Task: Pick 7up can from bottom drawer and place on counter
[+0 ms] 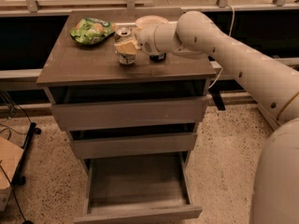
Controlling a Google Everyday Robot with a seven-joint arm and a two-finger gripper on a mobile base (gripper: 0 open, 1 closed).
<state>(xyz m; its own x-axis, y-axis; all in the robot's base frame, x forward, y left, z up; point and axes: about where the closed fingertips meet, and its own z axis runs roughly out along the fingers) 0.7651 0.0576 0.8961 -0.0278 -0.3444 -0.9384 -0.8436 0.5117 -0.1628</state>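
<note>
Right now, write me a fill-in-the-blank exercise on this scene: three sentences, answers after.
1. The 7up can stands on the ___, not in a drawer.
2. The bottom drawer is pulled ___.
3. The end effector is at the 7up can, near the ___ snack bag.
Missing words: counter, open, green.

A green chip bag [92, 30] lies left of the gripper [126, 48], farther back. A dark can [158, 57] stands just right of it, half hidden, and a pale bowl [150, 20] sits behind. Two upper drawers [128, 114] are directly below, and a cardboard box [6, 168] is far down-left on the speckled floor [224, 143].
</note>
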